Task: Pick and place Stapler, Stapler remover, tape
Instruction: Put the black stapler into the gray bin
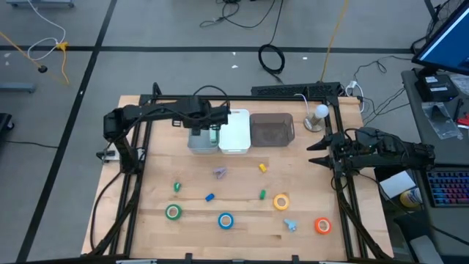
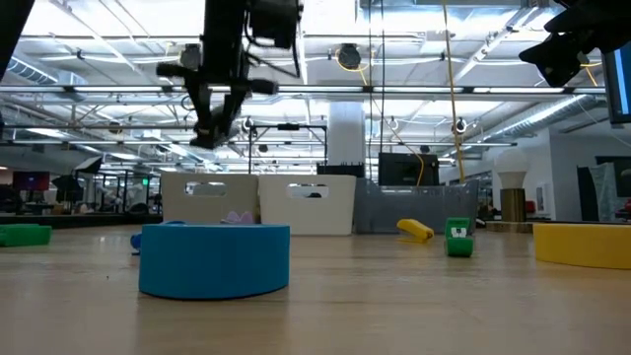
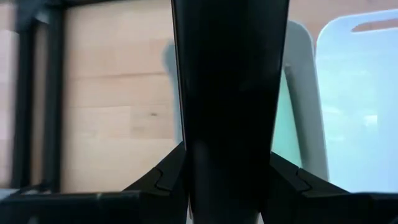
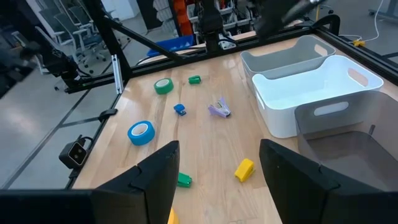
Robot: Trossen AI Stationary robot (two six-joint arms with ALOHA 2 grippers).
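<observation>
**Right arm is the nearer one to the yellow and orange rolls**

The left gripper [image 1: 212,126] hangs over the pale grey plastic bin [image 1: 196,141], the end one of a row of three by the table's far edge. Its own camera is filled by a dark shape, and there is a hint of green under it from above. I cannot tell whether its fingers are apart or clamped on something, so I'd not count on it being free.

The right gripper [image 1: 314,152] waits at its own side of the wooden table [image 1: 146,183], fingers apart with nothing between them, pointing in across the boards.

From that open hand, the yellow tape ring [image 1: 281,202] lies closest, a little inward and towards the table's near edge. The orange tape ring [image 1: 322,226] is farther the same way, almost straight towards the near edge. The blue tape ring [image 1: 226,220] and green tape ring [image 1: 173,213] sit well apart from it. They are nearer the left gripper, on the near-edge side of its bin.

All four lie flat, holes up, so there is no long axis to square the wrist to. A straight drop over one wall of a ring would probably do.

A small yellow piece [image 1: 262,168] lies between the right gripper and the white bin [image 1: 234,132].
</observation>
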